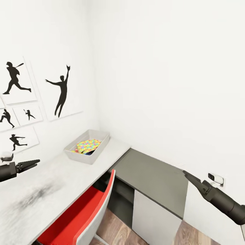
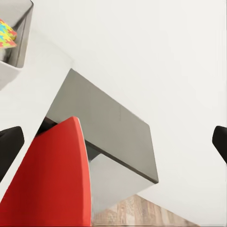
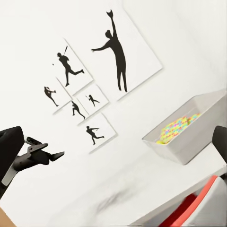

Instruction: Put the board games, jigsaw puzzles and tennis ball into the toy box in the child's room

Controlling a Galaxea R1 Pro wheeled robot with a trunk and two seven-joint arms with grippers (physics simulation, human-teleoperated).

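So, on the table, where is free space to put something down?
The pale table top is bare from the toy box to the left gripper, between the wall and the red chair. The dark lower top beside the right gripper is also bare. The toy box is crowded with a jigsaw puzzle.

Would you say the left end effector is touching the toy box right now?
Apart: the head view shows bare table between the left end effector and the toy box.

The bench [image 1: 51, 183] has a pale grey top running along the wall into the corner. A shallow light grey toy box [image 1: 89, 157] sits directly on it near the corner, with a dark smudge [image 1: 34, 195] on the surface nearer the camera.
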